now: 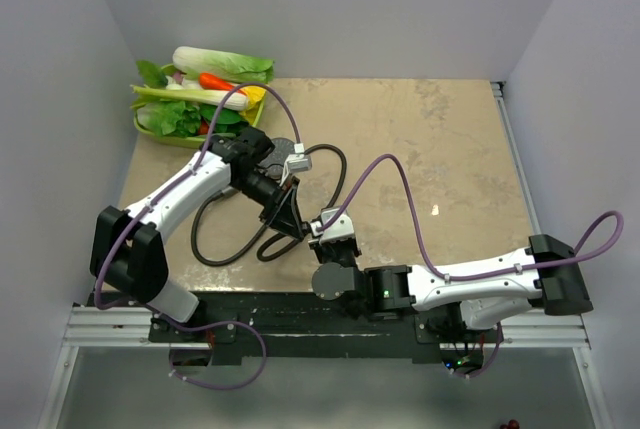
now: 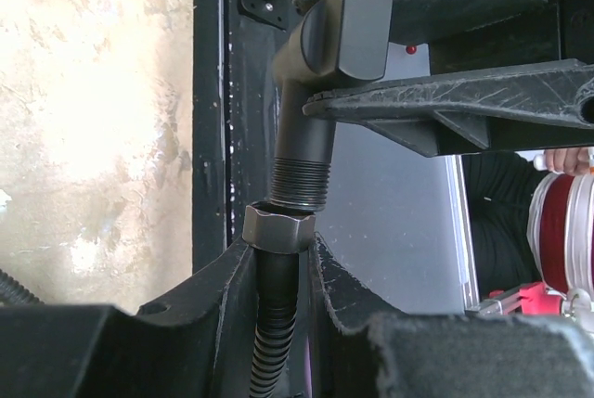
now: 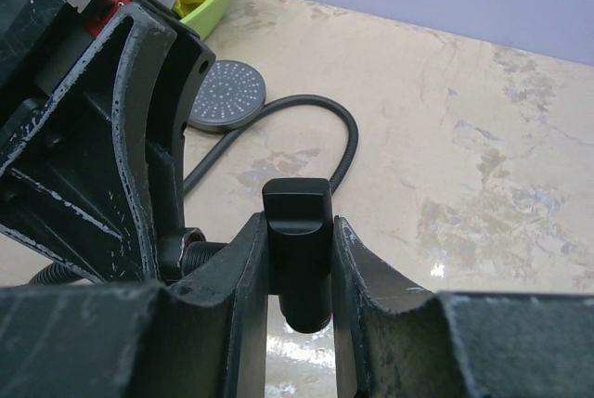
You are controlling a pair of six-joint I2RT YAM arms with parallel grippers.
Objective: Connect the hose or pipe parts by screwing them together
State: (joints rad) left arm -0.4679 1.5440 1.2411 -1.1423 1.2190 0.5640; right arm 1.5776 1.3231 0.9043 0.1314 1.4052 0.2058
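Alignment decides the next move. Left hand (image 2: 277, 277) clenched on dark corrugated flexible hose (image 2: 271, 333) just under its hexagonal end nut (image 2: 278, 228). Right hand (image 3: 297, 263) clamps dark grey angled threaded fitting (image 2: 304, 152), at 12 o'clock of the nut, touching it, axes nearly in line. Thread engagement can't be made out. Round grey shower head (image 3: 223, 96) lies apart on tabletop (image 3: 464, 138).

The worktop (image 1: 440, 149) is a beige, marbled slab. A green tray (image 3: 212, 4) holding vegetables (image 1: 215, 64) sits at its far left corner. A round shower head (image 3: 225, 95) lies face up near the tray, and a dark hose (image 3: 351, 134) curves across the surface beside it.
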